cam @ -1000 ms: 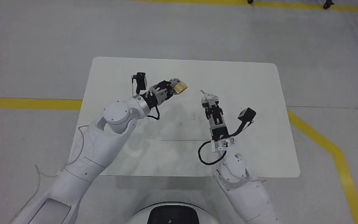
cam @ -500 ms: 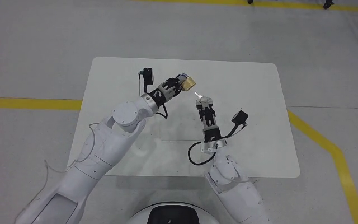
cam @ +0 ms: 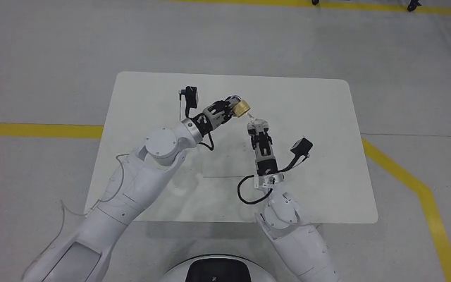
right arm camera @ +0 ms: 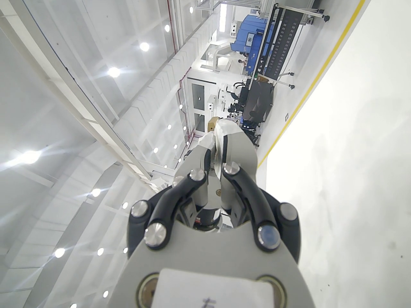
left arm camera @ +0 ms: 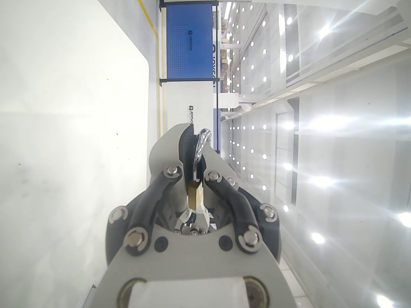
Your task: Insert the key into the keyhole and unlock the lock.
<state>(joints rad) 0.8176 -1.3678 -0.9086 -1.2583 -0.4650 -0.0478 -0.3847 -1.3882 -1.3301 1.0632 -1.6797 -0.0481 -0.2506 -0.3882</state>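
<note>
Robot's at the line-up stage. The left gripper (cam: pixel 235 107) is clamped on the padlock (cam: pixel 242 107), holding it in the air above the table (cam: pixel 324 169), upper middle of the top view. The right gripper (cam: pixel 252 126) sits just below and to the right of it, fingers pinched tight on the key (cam: pixel 249 120). The key's tip is very near the brass body, but it doesn't look seated yet.

How to do this bit well, probably:
- Keep the lock arm dead steady and let the key arm do all the small corrections.
- Get the blade on the keyhole's line first, then push straight along it. Going in at an angle would likely skate the tip off the brass or twist the key in the pinch.
- Ease in gently and only turn once it's fully home.

Orientation: the key's long axis leans further left than the right gripper's line, running from lower right to upper left in the top view, tip aimed at the padlock. In the left wrist view the shackle (left arm camera: pixel 203 137) pokes out at the fingertip end, with the brass body further back between the fingers. Which face has the keyhole can't be made out.
</note>
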